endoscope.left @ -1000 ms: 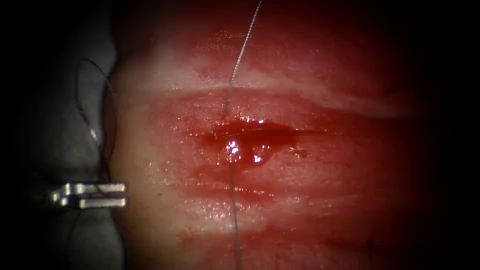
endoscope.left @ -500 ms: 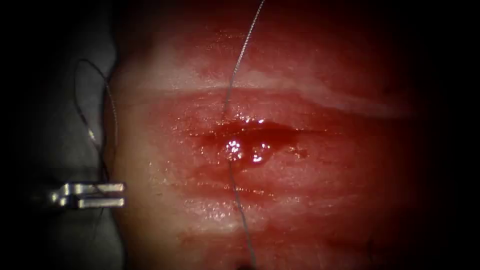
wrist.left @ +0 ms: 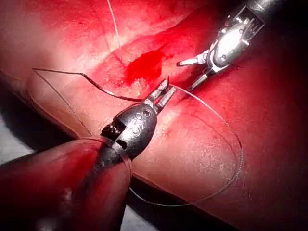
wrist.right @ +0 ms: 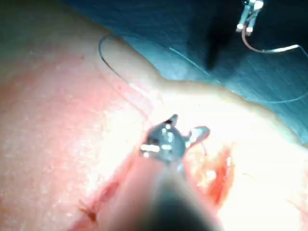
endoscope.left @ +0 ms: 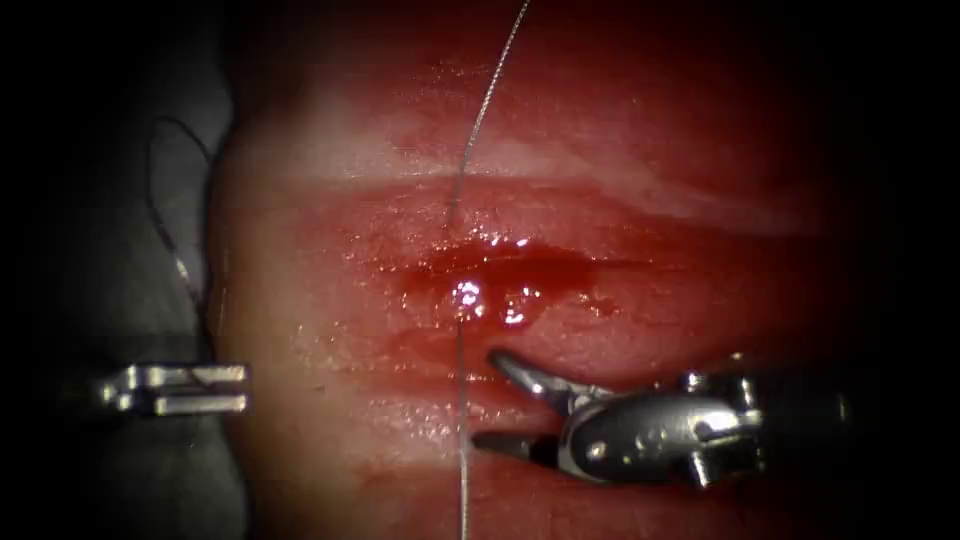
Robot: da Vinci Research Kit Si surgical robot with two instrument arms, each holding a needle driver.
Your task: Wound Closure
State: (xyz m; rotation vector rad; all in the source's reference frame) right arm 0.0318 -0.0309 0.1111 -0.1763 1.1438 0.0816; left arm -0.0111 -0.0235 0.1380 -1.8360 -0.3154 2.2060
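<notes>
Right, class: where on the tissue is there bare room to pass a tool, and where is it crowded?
Bare: the tissue left of the thread, up to the left tool's jaws; also right of the cut, above the right tool. Crowded: below the cut, where that tool's open, empty jaws near the thread the left tool holds.

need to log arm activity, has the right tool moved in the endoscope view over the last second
Yes. The right tool has come in from the right, jaws open, just below the cut and right of the thread. The left tool holds its place.
</notes>
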